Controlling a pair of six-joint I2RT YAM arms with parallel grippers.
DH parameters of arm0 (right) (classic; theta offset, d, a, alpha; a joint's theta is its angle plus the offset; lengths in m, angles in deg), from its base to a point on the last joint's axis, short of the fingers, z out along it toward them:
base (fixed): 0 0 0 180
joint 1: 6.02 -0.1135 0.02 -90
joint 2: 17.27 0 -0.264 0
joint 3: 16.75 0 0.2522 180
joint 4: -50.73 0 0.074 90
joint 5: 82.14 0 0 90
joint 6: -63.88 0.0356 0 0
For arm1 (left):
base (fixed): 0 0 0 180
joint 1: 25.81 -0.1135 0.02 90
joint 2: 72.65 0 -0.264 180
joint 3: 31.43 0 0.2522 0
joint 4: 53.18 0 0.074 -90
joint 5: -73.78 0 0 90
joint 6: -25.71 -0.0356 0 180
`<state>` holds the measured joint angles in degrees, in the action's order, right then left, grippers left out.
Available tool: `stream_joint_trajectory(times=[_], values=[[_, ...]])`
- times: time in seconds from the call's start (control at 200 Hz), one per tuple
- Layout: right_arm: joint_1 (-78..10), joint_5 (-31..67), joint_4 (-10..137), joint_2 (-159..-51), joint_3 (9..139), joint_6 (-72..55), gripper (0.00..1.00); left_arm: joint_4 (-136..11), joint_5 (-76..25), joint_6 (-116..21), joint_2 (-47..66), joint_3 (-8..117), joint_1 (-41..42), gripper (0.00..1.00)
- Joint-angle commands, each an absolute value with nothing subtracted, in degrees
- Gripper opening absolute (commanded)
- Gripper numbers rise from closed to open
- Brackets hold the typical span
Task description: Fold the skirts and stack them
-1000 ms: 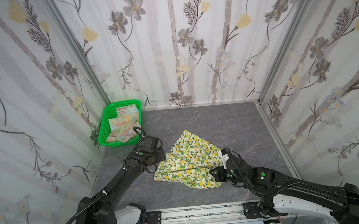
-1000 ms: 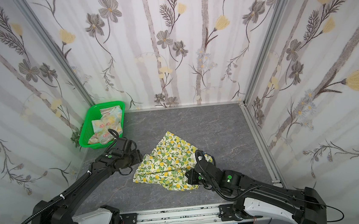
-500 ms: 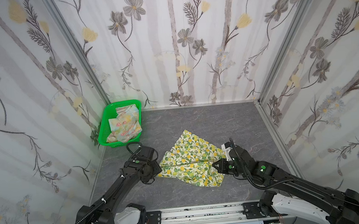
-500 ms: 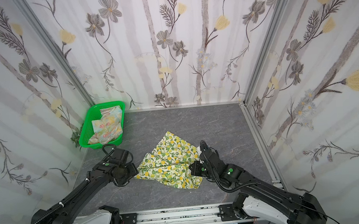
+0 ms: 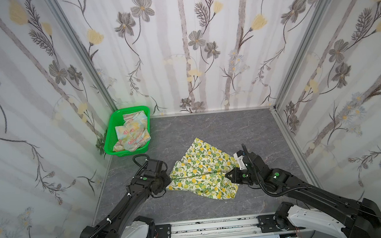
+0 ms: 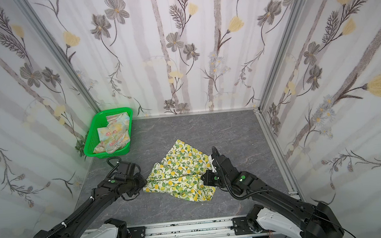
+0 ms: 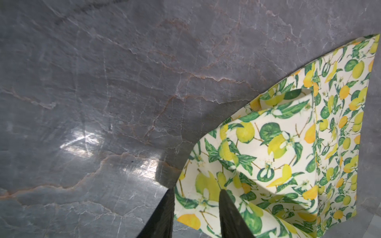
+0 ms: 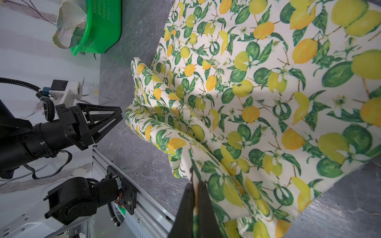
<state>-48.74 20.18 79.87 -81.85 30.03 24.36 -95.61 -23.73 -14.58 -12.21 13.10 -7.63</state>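
Right gripper (image 8: 195, 184): my jaws are closed, pinching a fold of the lemon skirt (image 5: 203, 170), which lies rumpled mid-table (image 5: 209, 127). Left gripper (image 7: 195, 190): jaws narrowly apart, the skirt's edge between them, contact unclear. Pastel skirt (image 5: 132, 134) heaped in the green basket (image 5: 126, 153), far left corner

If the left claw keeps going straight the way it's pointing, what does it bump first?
The lemon skirt. The left gripper points right at the skirt's near edge. The cloth seems to lie between its open jaws, so it would push into the skirt almost at once.
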Motion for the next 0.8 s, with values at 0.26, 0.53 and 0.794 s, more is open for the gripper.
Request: stream_joint_trajectory(times=[0.26,0.53,0.794], values=[[-48.5,21.4,78.8,-81.9,30.4,24.1,0.00,-93.4,-23.3,-14.5,-10.7,10.6,-7.6,0.53],[-48.5,21.8,78.7,-82.2,30.6,24.1,0.00,-91.8,-23.8,-14.0,-13.3,9.0,-7.6,0.37],[-48.5,22.3,78.8,-82.4,31.1,23.9,0.00,-90.2,-24.9,-13.3,-15.5,6.4,-7.6,0.35]])
